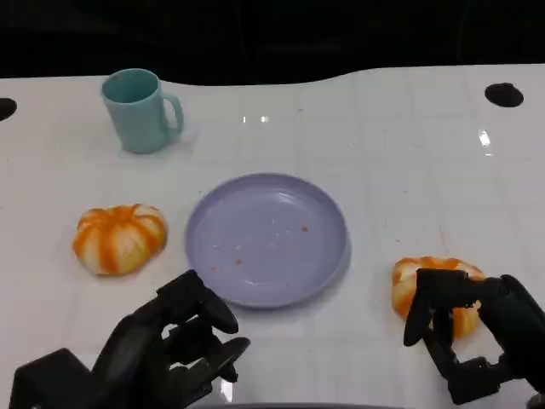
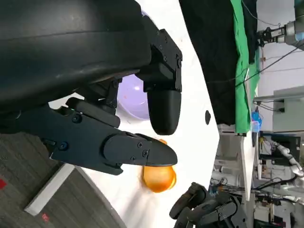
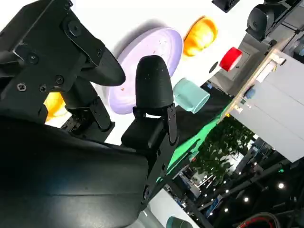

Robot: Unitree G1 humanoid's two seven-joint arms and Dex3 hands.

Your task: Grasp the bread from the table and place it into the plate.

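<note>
1. At the far left of the white table point(image 1: 400, 162) lies an orange-and-white striped bread roll point(image 1: 119, 238), near the lavender plate point(image 1: 266, 239) but not touching it.
2. Behind that roll, toward the table's far edge, a teal mug point(image 1: 139, 110) stands upright with its handle pointing right.
3. The left hand point(image 1: 174, 345) hovers at the near edge, just in front of the plate's left side; its fingers are loosely curled and apart, holding nothing.
4. The plate sits mid-table, bare but for a few crumbs.
5. At the right, a second orange bread point(image 1: 434, 292) rests on the table, well clear of the plate.
6. The right hand point(image 1: 477, 328) is at this bread, fingers curled and draped over its front; whether they actually grip it cannot be told.
</note>
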